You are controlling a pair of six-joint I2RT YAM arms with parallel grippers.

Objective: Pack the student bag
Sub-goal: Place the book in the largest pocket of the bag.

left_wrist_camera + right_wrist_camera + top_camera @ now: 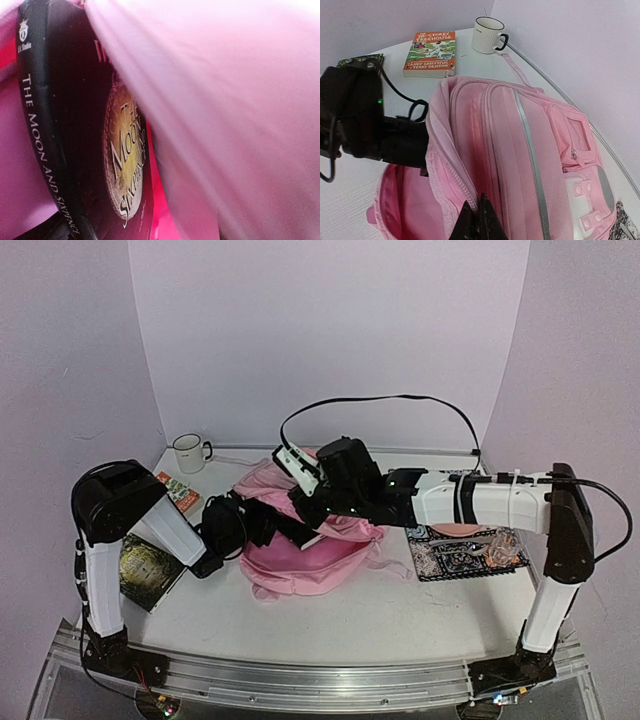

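The student bag (pixel 300 558), a pink backpack, lies in the middle of the table with its main compartment open (pixel 415 200). My right gripper (pixel 479 222) is shut on the bag's zipper edge and holds the opening up. My left gripper (pixel 268 525) reaches into the opening from the left, its fingertips hidden by fabric. In the left wrist view a dark book (pixel 75 135), "The Moon and Sixpence", stands inside the bag against pink lining (pixel 240 110). No fingers meet in front of that camera, and the book shows between the jaws.
A white mug (pixel 188 452) stands at the back left, with an orange and green paperback (pixel 178 490) beside it. Another dark book (pixel 148 570) lies under the left arm. A black-and-white patterned placemat (pixel 465 552) lies right of the bag.
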